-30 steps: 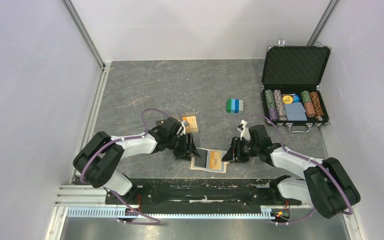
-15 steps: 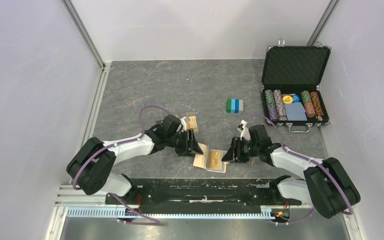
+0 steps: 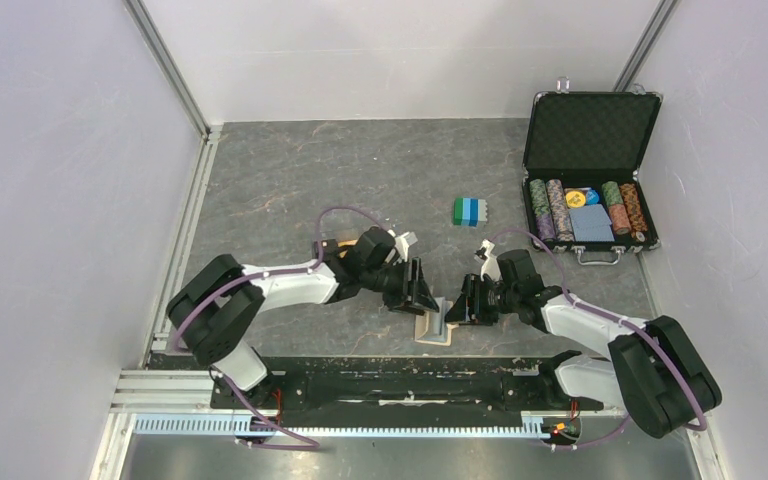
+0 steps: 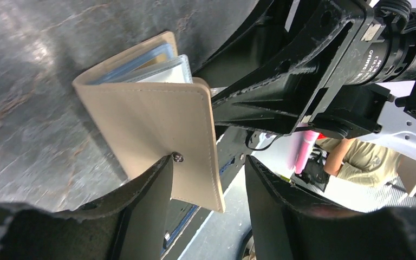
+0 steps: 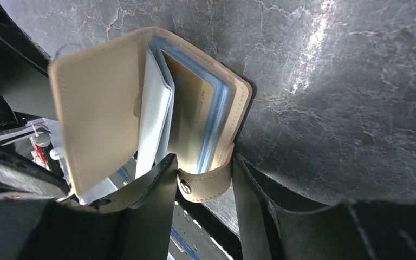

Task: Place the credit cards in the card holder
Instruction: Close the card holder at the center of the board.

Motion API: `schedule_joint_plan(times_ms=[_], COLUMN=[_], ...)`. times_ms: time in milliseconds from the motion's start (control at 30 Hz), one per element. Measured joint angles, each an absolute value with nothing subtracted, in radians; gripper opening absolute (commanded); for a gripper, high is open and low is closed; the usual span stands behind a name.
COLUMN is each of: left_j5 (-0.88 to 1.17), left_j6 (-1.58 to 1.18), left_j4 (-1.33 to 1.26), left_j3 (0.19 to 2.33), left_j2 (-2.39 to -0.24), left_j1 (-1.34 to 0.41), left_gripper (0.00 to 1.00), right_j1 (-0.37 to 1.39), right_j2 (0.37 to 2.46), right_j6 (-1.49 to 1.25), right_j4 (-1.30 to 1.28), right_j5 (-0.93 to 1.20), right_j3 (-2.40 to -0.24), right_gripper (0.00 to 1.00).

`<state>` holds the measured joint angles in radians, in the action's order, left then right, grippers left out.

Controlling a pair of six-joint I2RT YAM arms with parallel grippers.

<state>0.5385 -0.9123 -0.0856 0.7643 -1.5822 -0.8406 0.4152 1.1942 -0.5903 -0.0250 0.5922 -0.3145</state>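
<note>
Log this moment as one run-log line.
stage: closing card holder | left gripper: open, against cover | right gripper: open, around snap tab | gold card inside

Landmark: wallet (image 3: 434, 324), half folded, at the table's near edge.

- Left of wallet: blocked by the left gripper (image 3: 422, 294), its fingers spread against the outer side of the raised cover (image 4: 162, 135).
- Right of wallet: blocked by the right gripper (image 3: 457, 304), its fingers parted around the snap tab (image 5: 205, 183).
- Near side of wallet: closed off by the black base rail (image 3: 390, 380).
- Far side of wallet: bare grey table (image 3: 360, 180) is seen, broken only by a green-and-blue block stack (image 3: 469, 211) well apart.
- Far right of wallet: an open chip case (image 3: 588, 180) is set against the wall.
- Far left of wallet: open floor is seen up to the side wall.
</note>
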Motion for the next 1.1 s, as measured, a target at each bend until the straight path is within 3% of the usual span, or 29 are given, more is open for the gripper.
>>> schedule_joint_plan(times_ms=[267,633,800,1000,1100], left_j5=[0.57,0.576,0.565,0.548,0.539], left_j6=[-0.918,-0.917,-0.912,-0.891,-0.87], left_j4=[-0.11,-0.075,-0.012,0.059,0.097], left_j3=[0.834,0.885,0.924,0.96,0.981], left_j2=[-1.686,-1.788,-1.821,-1.85,-1.859], left_j1=[-0.878,-0.884,-0.884,-0.886,-0.889], left_gripper=[0.57,0.45,0.35,0.05,0.02], right_j1=[0.416,0.417,0.417,0.417,0.416], right_j2=[1.183,1.164,1.137,1.12,1.135], right_j6=[-0.574,-0.459,-0.425,-0.418,-0.427], right_j4=[-0.047,-0.213,-0.275,-0.28,-0.248], right_j5=[0.583,0.465,0.412,0.428,0.474], right_j3=[-0.321,-0.395,-0.414,-0.419,-0.419], right_gripper=[0.5,0.48,0.53,0.53,0.53])
